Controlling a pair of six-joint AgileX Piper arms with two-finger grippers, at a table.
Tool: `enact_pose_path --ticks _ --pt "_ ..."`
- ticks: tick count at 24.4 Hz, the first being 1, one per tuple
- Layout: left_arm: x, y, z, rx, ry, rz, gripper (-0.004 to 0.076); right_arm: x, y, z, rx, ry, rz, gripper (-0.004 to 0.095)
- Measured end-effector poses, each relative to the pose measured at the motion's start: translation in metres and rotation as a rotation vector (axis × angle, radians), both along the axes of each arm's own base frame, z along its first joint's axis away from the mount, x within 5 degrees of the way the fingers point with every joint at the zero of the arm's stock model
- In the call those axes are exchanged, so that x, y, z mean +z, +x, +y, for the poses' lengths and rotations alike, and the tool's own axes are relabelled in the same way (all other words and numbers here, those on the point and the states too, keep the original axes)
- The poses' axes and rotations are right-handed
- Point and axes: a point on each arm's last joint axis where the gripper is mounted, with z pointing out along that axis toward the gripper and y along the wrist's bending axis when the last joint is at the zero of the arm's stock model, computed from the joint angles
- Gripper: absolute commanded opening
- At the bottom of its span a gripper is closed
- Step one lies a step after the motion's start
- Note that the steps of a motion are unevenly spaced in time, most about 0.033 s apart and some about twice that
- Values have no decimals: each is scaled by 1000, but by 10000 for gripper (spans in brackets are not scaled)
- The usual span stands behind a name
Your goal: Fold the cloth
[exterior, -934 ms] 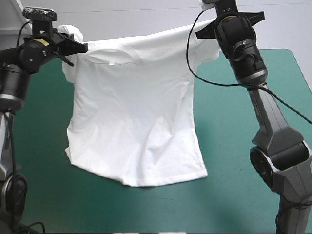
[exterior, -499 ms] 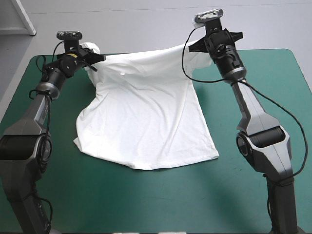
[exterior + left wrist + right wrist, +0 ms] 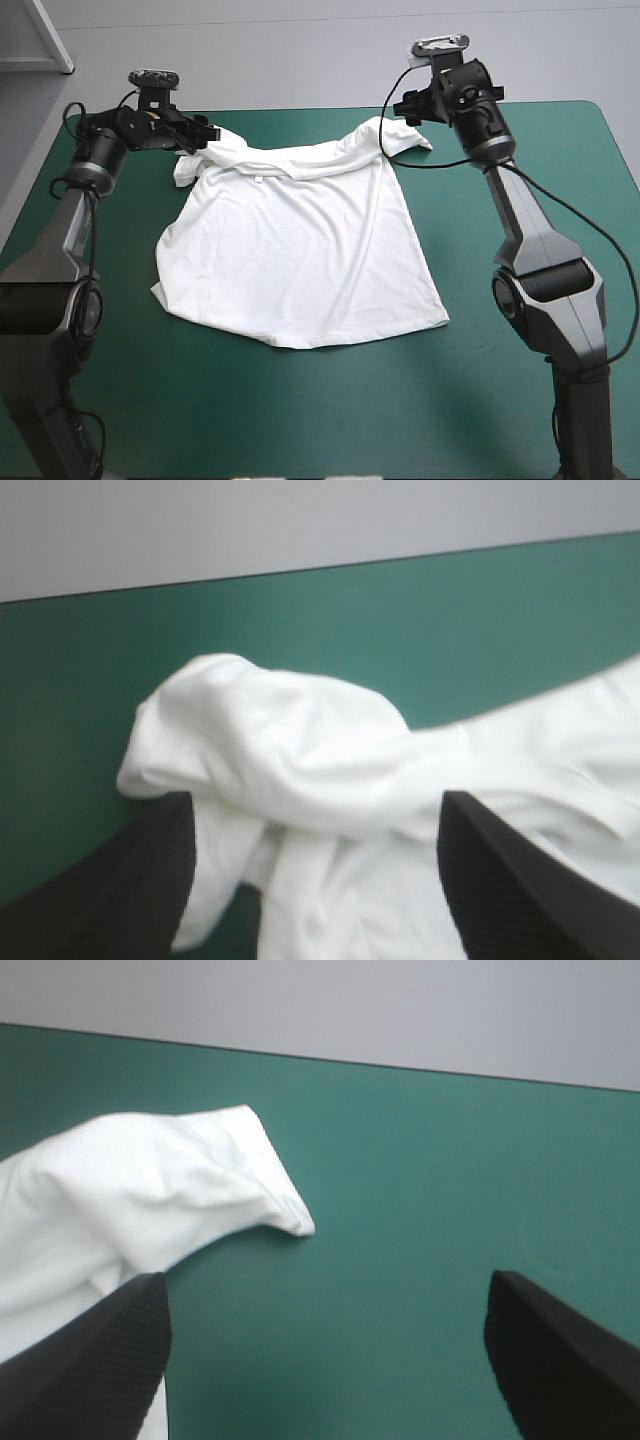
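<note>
T-shirt (image 3: 300,250) spread on teal-green cover (image 3: 300,420) | left tool (image 3: 315,805) apart | right tool (image 3: 325,1278) apart

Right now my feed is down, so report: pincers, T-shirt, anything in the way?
Left pincer open over the T-shirt. Right pincer open beside it. Spread on teal-green cover, far end bunched. Nothing seen in the way.

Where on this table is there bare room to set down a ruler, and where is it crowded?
The teal-green table cover is widest bare between the near edge and the hem of the white short-sleeved T-shirt. The far right corner is bare too. Narrower strips lie between the shirt and each arm. The far edge is crowded: the open left hand and open right hand are at the sleeves.
</note>
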Motion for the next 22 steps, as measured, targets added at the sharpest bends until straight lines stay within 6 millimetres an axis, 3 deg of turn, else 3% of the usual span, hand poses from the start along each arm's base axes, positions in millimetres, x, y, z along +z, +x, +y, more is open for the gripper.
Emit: enact_pose_path --ticks 3,4,10,13,14,17,22 --pt "33 -31 -1 -35 4 72 503 30 -27 -7 8 -5 40 657" --pt "50 -52 0 -40 26 122 496 48 -43 -7 46 32 37 648" --pt "66 -92 9 -6 116 311 446 87 -98 -4 172 181 51 643" --pt "58 -113 12 14 130 380 439 71 -148 -2 216 165 184 643" --pt "57 -120 12 15 129 391 439 65 -156 -2 221 157 212 643" --pt "28 -153 14 32 122 500 439 30 -201 -9 227 122 354 643" --pt "-12 -178 15 60 108 538 439 -7 -240 -25 202 99 466 643"
